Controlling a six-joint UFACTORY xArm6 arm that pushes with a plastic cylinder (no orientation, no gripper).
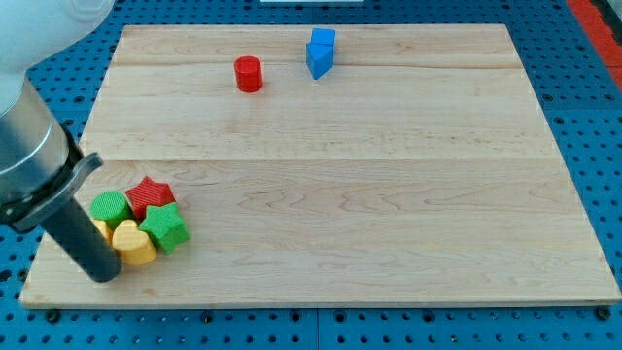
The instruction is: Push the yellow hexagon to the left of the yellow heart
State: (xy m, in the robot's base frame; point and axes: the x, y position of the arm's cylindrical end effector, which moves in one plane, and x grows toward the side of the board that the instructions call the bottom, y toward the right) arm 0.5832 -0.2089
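A yellow heart (pixel 134 243) lies at the view's bottom left, in a tight cluster of blocks. A sliver of another yellow block (pixel 101 228), probably the yellow hexagon, shows just left of the heart, mostly hidden behind my rod. My tip (pixel 103 275) rests on the board at the heart's lower left, touching or nearly touching the cluster. The rod slants up to the view's left, into the arm's grey body.
In the same cluster are a green cylinder (pixel 111 206), a red star (pixel 151 194) and a green star (pixel 166 227). A red cylinder (pixel 249 74) and two blue blocks (pixel 321 52) sit near the view's top. The board's left edge (pixel 60 216) is close.
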